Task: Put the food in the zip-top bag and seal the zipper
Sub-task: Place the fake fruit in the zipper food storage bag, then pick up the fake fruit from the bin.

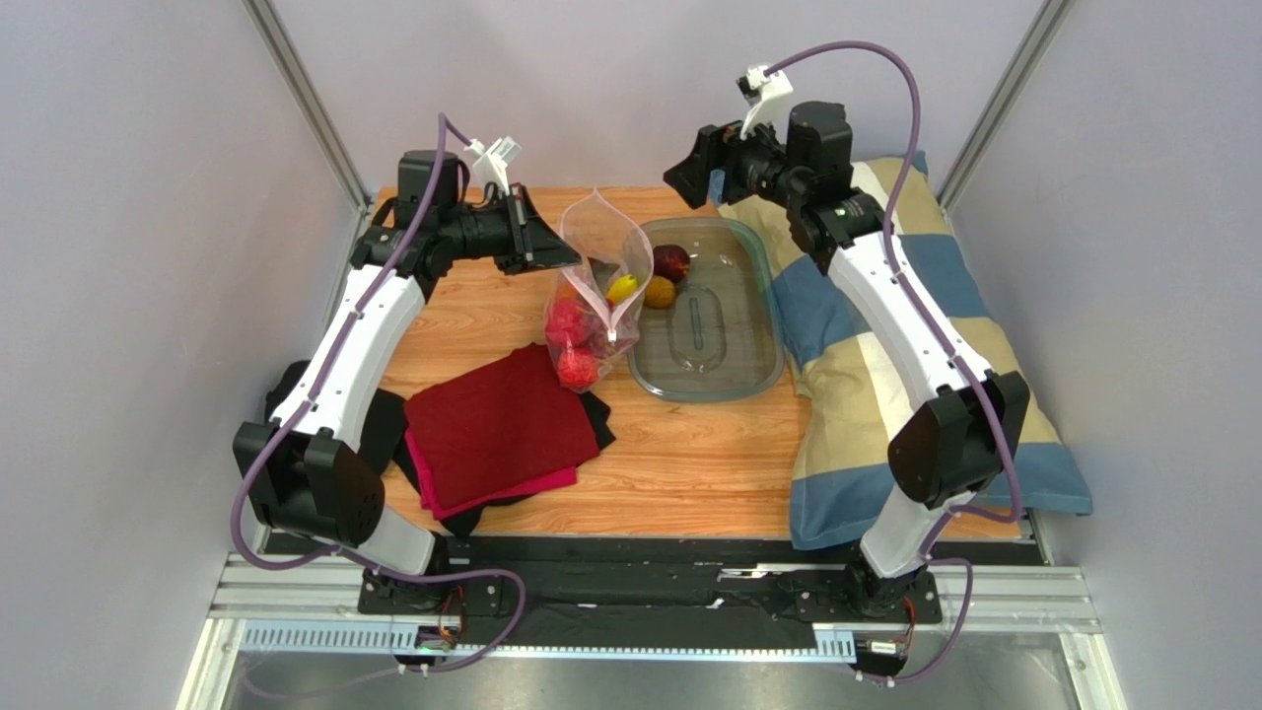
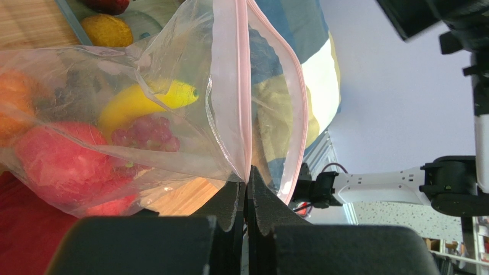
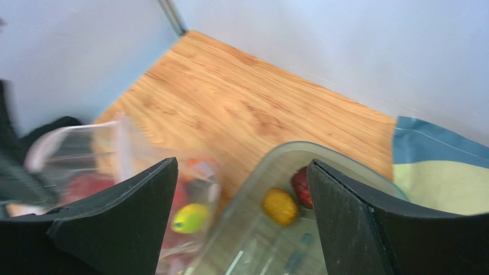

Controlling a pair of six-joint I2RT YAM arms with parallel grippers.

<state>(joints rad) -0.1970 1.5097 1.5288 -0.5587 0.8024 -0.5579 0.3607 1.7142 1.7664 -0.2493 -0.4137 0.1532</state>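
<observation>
The clear zip-top bag (image 1: 596,274) stands on the table with its mouth up. My left gripper (image 2: 248,172) is shut on its edge, just below the pink zipper (image 2: 244,86), whose two sides gape apart. Inside the bag lie a yellow banana (image 2: 149,100), purple grapes (image 2: 146,134), a red apple (image 2: 57,163) and an orange pumpkin (image 2: 14,106). My right gripper (image 3: 242,163) hangs open and empty, high above the far end of the clear tub (image 1: 708,318). Two foods lie in that tub, a small orange one (image 3: 280,206) and a dark red one (image 3: 301,186).
A red cloth (image 1: 496,422) lies on black cloth at the near left, just before the bag. A blue and yellow checked cushion (image 1: 889,370) covers the right side of the table beside the tub. Grey walls close in on both sides.
</observation>
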